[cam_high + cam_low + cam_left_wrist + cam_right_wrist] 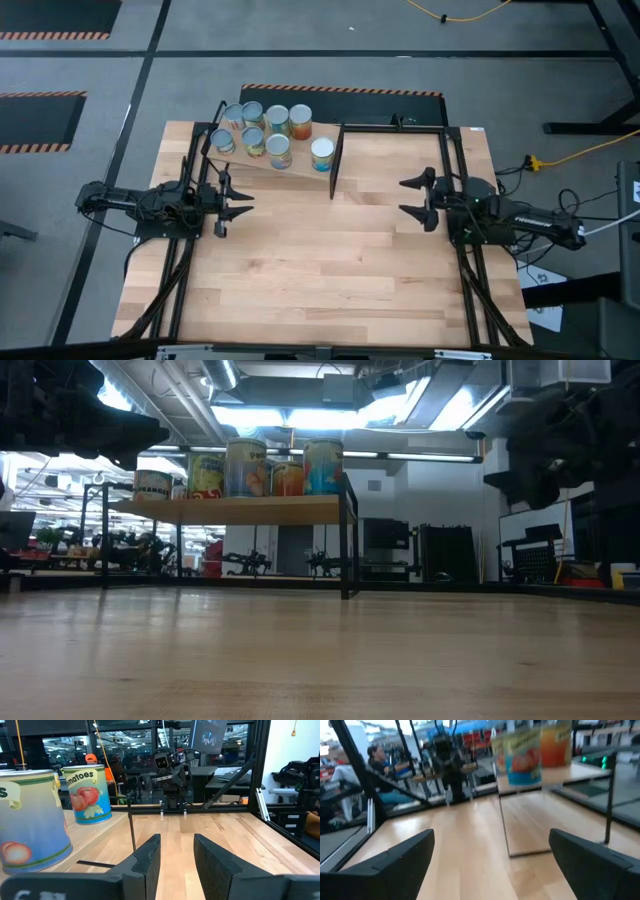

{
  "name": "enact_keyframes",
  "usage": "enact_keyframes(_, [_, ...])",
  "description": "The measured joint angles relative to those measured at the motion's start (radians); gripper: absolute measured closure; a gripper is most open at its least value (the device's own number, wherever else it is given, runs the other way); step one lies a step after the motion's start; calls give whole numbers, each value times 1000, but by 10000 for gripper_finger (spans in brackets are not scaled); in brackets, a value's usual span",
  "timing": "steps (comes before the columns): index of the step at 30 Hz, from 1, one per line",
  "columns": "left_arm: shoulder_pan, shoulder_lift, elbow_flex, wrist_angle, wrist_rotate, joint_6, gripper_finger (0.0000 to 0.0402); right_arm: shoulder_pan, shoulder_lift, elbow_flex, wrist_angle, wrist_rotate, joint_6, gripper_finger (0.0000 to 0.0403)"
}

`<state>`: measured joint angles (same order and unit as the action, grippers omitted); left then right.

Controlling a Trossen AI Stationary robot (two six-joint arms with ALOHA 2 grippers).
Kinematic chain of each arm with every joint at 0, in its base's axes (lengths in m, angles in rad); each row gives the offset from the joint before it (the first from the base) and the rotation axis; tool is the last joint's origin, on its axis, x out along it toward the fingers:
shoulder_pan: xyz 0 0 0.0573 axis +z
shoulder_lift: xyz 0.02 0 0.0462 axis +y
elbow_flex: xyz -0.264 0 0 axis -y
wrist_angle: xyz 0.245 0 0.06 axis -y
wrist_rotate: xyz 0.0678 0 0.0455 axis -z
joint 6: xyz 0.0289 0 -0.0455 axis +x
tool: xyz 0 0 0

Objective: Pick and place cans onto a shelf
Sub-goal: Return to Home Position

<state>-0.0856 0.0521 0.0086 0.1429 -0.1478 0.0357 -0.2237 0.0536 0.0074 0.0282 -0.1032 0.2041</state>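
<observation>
All cans (pixel 268 130) stand upright on shelf (pixel 303 168), just past left gripper (pixel 242 202), whose fingers are spread and empty. Right gripper (pixel 406 197) is also spread, farther off beyond divider (pixel 335 160).

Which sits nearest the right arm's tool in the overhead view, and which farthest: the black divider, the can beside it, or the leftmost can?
1. The black divider, between the open right tool and the cans.
2. The can beside the divider, at the shelf's right end.
3. The leftmost can, at the shelf's far left end.
</observation>
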Motion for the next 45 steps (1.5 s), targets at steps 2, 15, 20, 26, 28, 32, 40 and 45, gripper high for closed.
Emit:
enact_keyframes(2, [0, 0, 0, 0, 0, 0, 291, 0, -34, 1, 3, 11, -8, 6])
enact_keyframes(15, [0, 0, 0, 0, 0, 0, 291, -9, -49, 3, -8, 86, -268, 6])
enact_keyframes(20, [0, 0, 0, 0, 0, 0, 291, -9, -50, 3, -7, 84, -257, 6])
enact_keyframes(26, [0, 0, 0, 0, 0, 0, 291, -9, -50, 3, -7, 84, -207, 8])
enact_keyframes(28, [0, 0, 0, 0, 0, 0, 291, -9, -50, 3, -8, 84, -189, 19])
enact_keyframes(32, [0, 0, 0, 0, 0, 0, 291, -9, -50, 3, -8, 84, -182, 66])
enact_keyframes(40, [0, 0, 0, 0, 0, 0, 291, -9, -50, 2, -7, 83, -151, 219])
enact_keyframes(45, [0, 0, 0, 0, 0, 0, 291, -9, -49, 2, -7, 83, -151, 293])
